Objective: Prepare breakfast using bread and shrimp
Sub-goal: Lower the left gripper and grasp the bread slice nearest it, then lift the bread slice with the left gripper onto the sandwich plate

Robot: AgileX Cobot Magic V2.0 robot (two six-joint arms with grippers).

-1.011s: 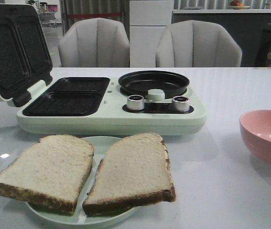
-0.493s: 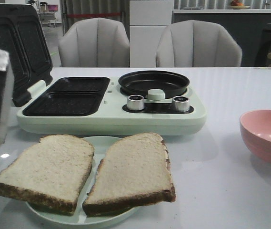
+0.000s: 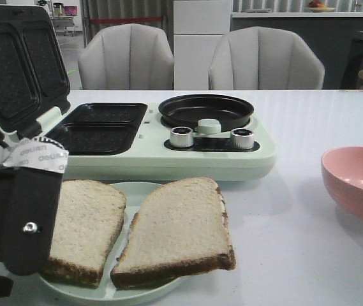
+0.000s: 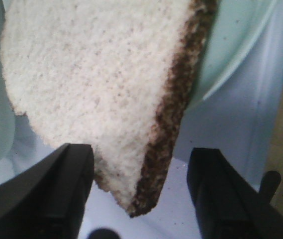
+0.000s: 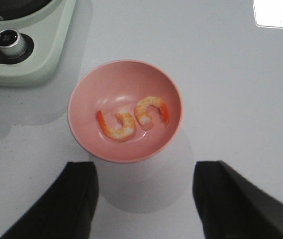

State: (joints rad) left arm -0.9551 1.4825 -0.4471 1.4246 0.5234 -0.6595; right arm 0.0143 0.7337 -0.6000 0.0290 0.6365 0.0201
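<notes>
The left gripper hung low at the near left edge of the table, its black body covering the near corner of the left bread slice in the front view. In its wrist view the jaws stood wide apart, one finger on each side of that slice's crusted corner, neither pad touching the bread. The slice overhung the rim of the pale green plate there.

The right slice lay just beside the left one on the same plate, their inner edges nearly meeting, its near crust also reaching past the rim.

The right gripper did not show in the front view. Its wrist view looked down on the pink bowl, with the fingers spread and empty, apart from the bowl. Two curled shrimp lay side by side on the bowl's bottom. In the front view the bowl sat at the table's right edge, well apart from the plate.

Behind the plate stood the green breakfast maker, its lid raised at the left, showing two dark sandwich wells. A round black pan sat on its right half, with two silver knobs in front. Two grey chairs stood beyond the table.
</notes>
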